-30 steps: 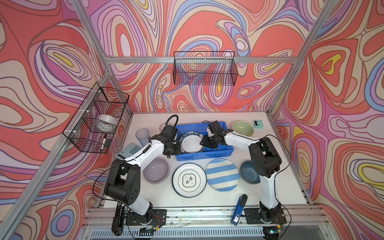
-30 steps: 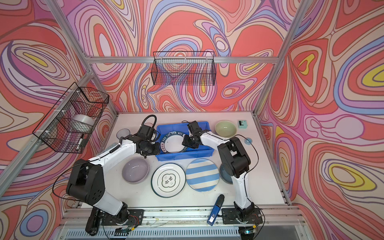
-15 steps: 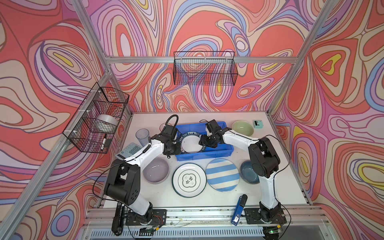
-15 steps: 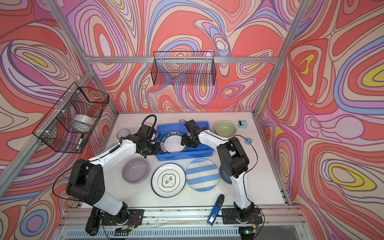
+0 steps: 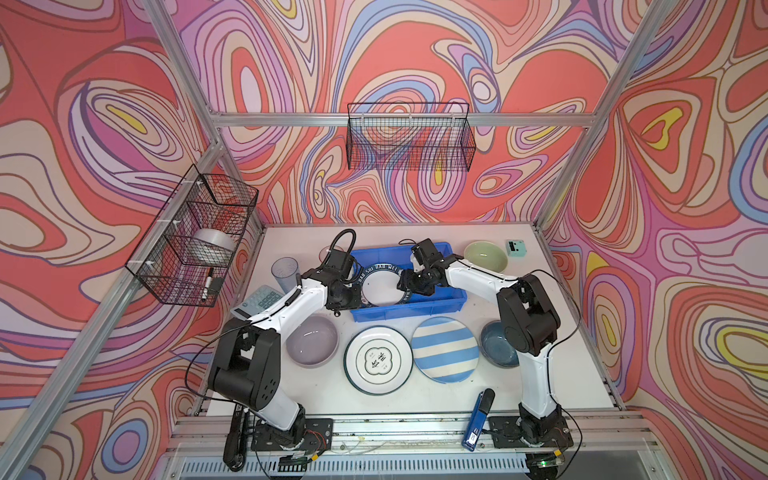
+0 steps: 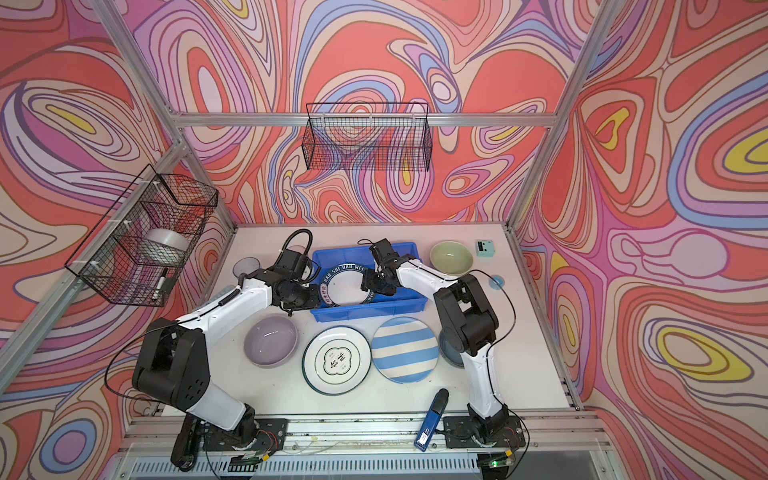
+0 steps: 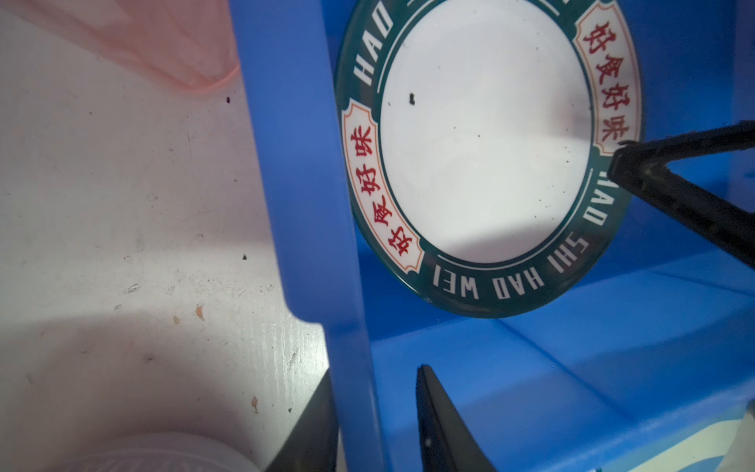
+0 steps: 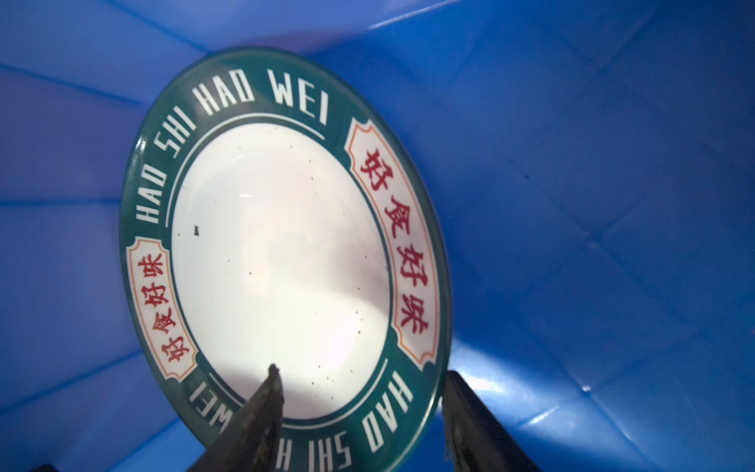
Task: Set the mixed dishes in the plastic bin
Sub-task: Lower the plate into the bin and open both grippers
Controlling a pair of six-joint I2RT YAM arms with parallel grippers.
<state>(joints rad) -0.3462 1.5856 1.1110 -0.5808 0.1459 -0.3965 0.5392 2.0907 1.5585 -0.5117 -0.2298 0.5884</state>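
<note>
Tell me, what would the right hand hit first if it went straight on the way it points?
Probably the lettered plate: the right hand is open astride its rim in the blue bin, though depth is unclear.

Both reach from near edge of table (image 5: 440,399): left arm (image 5: 286,307) and right arm (image 5: 478,278), forearms angling inward, wrists nearly meeting mid-table. Fingers of left gripper (image 7: 375,372) narrowly apart, grip unclear. Jaws of right gripper (image 8: 361,372) spread wide.
</note>
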